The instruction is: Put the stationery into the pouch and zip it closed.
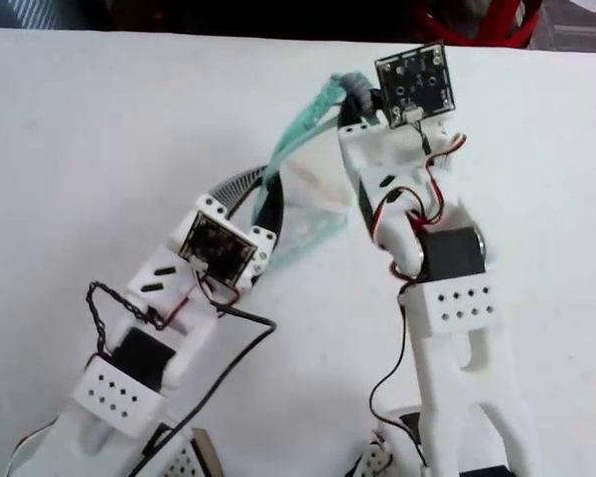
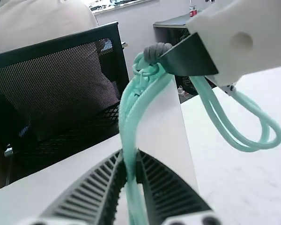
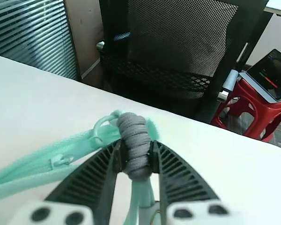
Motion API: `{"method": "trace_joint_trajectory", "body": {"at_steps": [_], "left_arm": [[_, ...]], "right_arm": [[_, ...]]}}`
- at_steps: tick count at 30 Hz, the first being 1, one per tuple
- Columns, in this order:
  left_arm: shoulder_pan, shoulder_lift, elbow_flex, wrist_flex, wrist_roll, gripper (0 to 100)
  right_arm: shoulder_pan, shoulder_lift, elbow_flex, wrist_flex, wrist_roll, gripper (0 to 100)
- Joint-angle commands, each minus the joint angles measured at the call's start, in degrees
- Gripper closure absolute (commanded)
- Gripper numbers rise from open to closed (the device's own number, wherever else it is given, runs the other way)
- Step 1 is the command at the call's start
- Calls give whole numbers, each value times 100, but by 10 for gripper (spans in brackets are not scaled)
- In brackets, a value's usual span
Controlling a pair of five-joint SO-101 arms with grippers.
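Stretched between two arms over the table (image 1: 99, 129), the pouch (image 1: 313, 214) is pinched at its zip band (image 2: 131, 122) by the left claw (image 2: 131, 173) and at its grey pull (image 3: 132, 136) by the right claw (image 3: 133, 154) — closing cleanly likely means keeping the band taut and pulling straight along it.

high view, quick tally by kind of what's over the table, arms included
arms: 2 (left arm, right arm)
green pouch: 1
grey cord knot at the pouch's zip: 1
total: 4
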Motion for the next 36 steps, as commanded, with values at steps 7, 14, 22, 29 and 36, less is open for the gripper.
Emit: {"method": "trace_joint_trajectory", "body": {"at_steps": [7,14,22,29,36], "left_arm": [[75,48,255,70,-18,977],[57,48,255,70,-18,977],[48,48,255,70,-18,977],[48,48,255,70,-18,977],[48,48,255,70,-18,977]], "right_arm": [[840,13,-387,-40,26,979],[1253,57,-387,-374,26,979],[1692,57,-387,-611,35,979],[1833,4,-387,-734,0,979],[1903,66,-387,-989,-9,979]]}}
